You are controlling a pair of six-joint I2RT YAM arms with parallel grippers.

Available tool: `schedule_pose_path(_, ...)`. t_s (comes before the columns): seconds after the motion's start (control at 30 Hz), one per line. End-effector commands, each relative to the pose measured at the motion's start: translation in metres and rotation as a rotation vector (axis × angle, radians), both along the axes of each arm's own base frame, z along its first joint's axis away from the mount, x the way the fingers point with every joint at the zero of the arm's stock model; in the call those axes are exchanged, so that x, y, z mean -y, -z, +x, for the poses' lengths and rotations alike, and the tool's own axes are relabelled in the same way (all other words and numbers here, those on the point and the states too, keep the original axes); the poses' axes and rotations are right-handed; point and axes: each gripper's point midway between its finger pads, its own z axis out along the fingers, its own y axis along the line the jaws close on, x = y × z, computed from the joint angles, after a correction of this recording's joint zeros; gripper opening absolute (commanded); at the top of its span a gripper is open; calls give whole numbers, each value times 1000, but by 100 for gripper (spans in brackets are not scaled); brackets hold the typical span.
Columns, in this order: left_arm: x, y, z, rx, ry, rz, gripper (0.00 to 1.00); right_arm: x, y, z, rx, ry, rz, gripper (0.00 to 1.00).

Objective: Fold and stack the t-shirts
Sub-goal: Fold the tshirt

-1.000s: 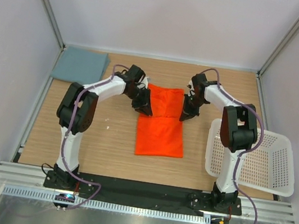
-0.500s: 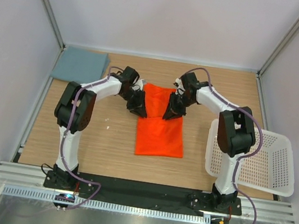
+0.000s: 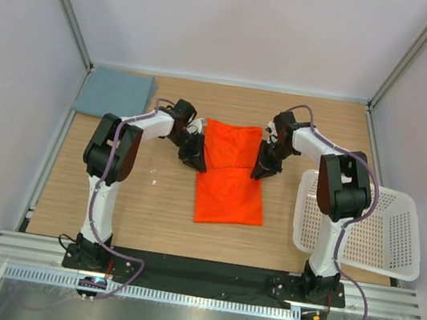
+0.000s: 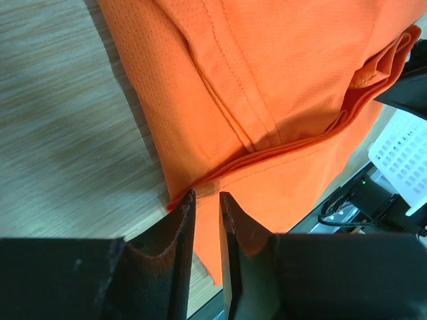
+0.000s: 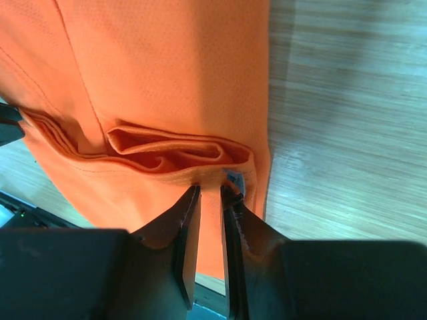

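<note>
Wooden table (image 3: 150, 199) carries the orange t-shirt (image 3: 229, 191) at its centre, with a stacked fold running across the shirt's middle. The left gripper (image 3: 193, 160) and right gripper (image 3: 261, 171), fingers drawn narrow, each sit at one end of that fold. The folded grey-blue t-shirt (image 3: 114, 93) lies in the far left corner, and a white basket (image 3: 372, 234) sits at right.

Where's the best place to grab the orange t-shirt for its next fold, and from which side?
I'd pinch the orange t-shirt at the two ends of its cross fold, where the layers stack into a thick lip. Come in low from the outer sides, left gripper from its left edge, right gripper from its right, jaws straddling every layer.
</note>
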Motion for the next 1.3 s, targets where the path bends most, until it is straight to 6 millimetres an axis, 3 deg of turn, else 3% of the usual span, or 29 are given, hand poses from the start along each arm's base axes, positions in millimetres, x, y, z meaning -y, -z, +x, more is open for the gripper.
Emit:
schedule_pose_path(0.0, 0, -30, 8, 96, 23, -5, 22, -7, -30, 12, 82, -20, 14, 26)
schedule_pose_path(0.1, 4, -49, 13, 119, 12, -36, 23, -14, -42, 24, 108, -9, 44, 26)
schedule_pose_path(0.2, 9, -53, 18, 117, 2, -55, 24, -19, -38, 34, 98, 6, 55, 27)
schedule_pose_path(0.33, 10, -40, 19, 78, -1, -54, 22, -18, -30, 38, 91, 17, 41, 27)
schedule_pose_path(0.47, 5, -9, 13, 17, 4, -13, 20, -3, -9, 37, 76, 16, -37, 27)
schedule_pose_path(0.7, -25, 29, 6, -17, 19, 133, 19, 26, 48, 23, 10, -23, -208, 26)
schedule_pose_path(0.77, -34, 33, 4, -21, 33, 178, 17, 25, 44, 22, 9, -20, -198, 26)
schedule_pose_path(0.8, -36, 32, 4, -21, 31, 186, 18, 22, 33, 24, 38, -17, -182, 26)
schedule_pose_path(0.87, -39, 23, 10, 9, 22, 191, 18, 15, 16, 25, 50, 0, -140, 26)
schedule_pose_path(0.93, -38, 12, 13, 26, 19, 186, 18, 3, -12, 29, 85, 7, -72, 27)
schedule_pose_path(1.1, -28, -22, 23, 74, 3, 129, 20, 0, -59, 47, 179, 21, -51, 30)
schedule_pose_path(1.2, -23, -29, 24, 68, -6, 98, 20, 2, -57, 53, 186, 10, -76, 31)
schedule_pose_path(1.27, -23, -28, 24, 65, -7, 97, 20, 2, -43, 51, 150, 2, -76, 31)
